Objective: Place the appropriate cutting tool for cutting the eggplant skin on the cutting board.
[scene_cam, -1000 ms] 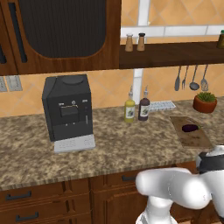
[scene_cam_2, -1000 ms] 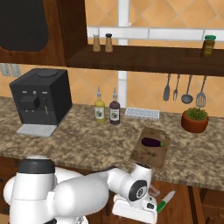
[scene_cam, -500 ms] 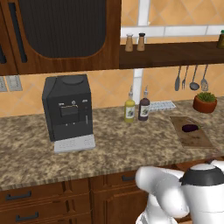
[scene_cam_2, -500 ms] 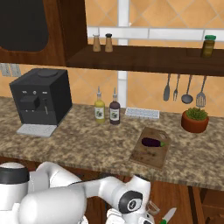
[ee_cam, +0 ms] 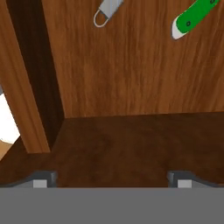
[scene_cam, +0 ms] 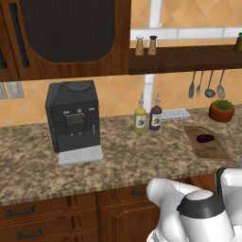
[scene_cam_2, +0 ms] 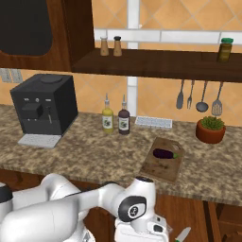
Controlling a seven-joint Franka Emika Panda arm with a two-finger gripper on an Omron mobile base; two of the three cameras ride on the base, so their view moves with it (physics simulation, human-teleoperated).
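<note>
The eggplant [scene_cam_2: 164, 153] lies on the cutting board [scene_cam_2: 156, 170], which rests on the granite counter [scene_cam_2: 94, 153] to the right of the two bottles [scene_cam_2: 116, 121] and in front of the potted plant [scene_cam_2: 211, 130]. The arm is folded low, below counter level, and the hand looks into a wooden drawer [ee_cam: 131, 87]. Two tools lie on the drawer floor at the far end: a green-handled tool [ee_cam: 194, 18] with a pale tip, and a grey metal tool [ee_cam: 108, 12] with a looped end. Neither is seen whole, so which one is the peeler cannot be confirmed; the looped grey tool appears the more likely candidate for skin removal. Both tools are probably light, rigid and thin, and lie flat on hard wood, so the fingers are likely to slide off unless they close across the handle near its middle, square to its length. The gripper [ee_cam: 113, 179] is empty, with its two dark tips set wide apart and well short of both tools. The green tool also shows at the lower edge of the right base view [scene_cam_2: 181, 234].
</note>
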